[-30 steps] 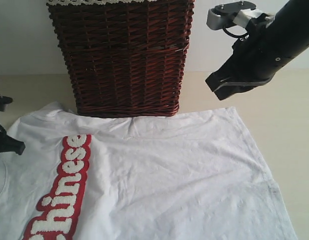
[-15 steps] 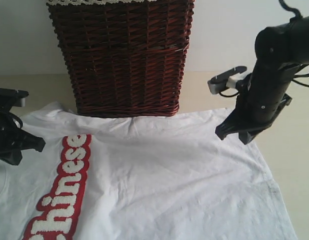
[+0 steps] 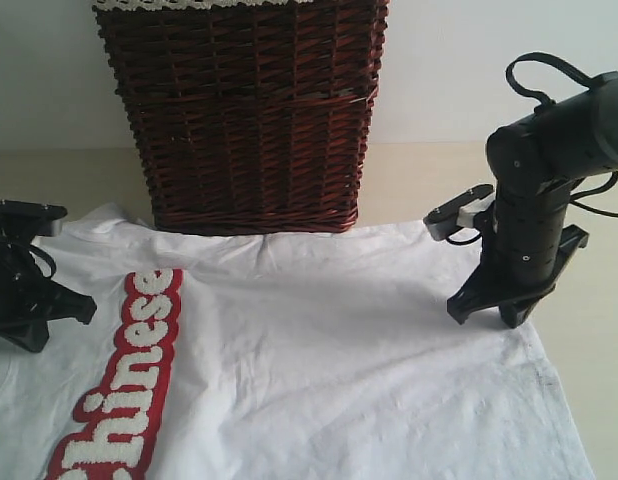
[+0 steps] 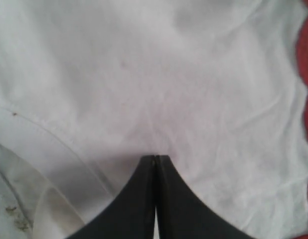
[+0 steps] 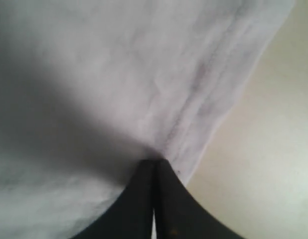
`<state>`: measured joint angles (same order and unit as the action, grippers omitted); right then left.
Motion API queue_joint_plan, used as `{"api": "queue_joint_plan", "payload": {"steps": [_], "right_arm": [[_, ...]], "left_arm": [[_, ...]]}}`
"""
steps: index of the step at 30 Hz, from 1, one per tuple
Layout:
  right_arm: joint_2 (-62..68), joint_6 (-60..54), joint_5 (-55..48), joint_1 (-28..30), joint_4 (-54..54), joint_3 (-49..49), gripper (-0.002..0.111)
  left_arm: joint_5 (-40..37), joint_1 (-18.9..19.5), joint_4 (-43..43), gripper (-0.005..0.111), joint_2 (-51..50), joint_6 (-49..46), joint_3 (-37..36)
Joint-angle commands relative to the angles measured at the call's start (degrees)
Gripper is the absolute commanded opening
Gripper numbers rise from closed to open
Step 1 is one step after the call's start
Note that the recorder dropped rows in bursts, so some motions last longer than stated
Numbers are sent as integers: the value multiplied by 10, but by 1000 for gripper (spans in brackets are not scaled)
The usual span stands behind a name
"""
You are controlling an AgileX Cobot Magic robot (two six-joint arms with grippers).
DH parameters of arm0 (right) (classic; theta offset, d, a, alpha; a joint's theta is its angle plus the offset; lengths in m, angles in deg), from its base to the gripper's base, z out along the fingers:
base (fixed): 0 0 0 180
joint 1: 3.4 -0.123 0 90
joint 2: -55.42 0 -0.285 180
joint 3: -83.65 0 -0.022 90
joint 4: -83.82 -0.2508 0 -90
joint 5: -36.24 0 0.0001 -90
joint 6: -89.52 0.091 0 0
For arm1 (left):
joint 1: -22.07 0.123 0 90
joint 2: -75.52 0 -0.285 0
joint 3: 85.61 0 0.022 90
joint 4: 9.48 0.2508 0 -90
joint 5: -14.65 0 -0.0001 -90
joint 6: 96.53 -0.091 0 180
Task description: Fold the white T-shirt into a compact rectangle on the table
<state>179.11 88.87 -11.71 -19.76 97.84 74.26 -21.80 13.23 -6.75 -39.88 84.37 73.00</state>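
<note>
1. The white T-shirt is lying spread flat on the table in front of the dark wicker basket. Its far edge is reaching almost to the basket's foot, and the red lettering band is running down its left part.
2. The right hand is now sitting low at the shirt's right edge. A second ago it was hanging high beside the basket, so it has been dropping steadily onto the cloth.
3. Its jaws are pressing fully together, with the tips touching the fabric just inside the stitched hem and bare table right beside them. Whether any cloth is caught between them I cannot tell.
4. The left hand has also been moving in from the left side. It is now resting over plain white fabric near a curved seam, and it too is closed tight.
5. The shirt itself is not shifting between the pictures – same creases, same outline – so no fold is showing yet.
6. Both hands seem to be arriving at opposite sides for a first fold. They are probably needing to open and take the edges before anything can lift.
</note>
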Motion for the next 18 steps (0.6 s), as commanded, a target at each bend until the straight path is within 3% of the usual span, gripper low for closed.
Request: {"api": "queue_joint_plan", "payload": {"steps": [1, 9, 18], "right_arm": [[0, 10, 1, 17, 13, 0, 0], [-18, -9, -1, 17, -32, 16, 0], [-39, -248, 17, 17, -275, 10, 0]], "left_arm": [[1, -3, 1, 0, 0, -1, 3], [-28, -3, 23, 0, 22, -1, 37], [-38, -6, 12, 0, 8, -9, 10]]}}
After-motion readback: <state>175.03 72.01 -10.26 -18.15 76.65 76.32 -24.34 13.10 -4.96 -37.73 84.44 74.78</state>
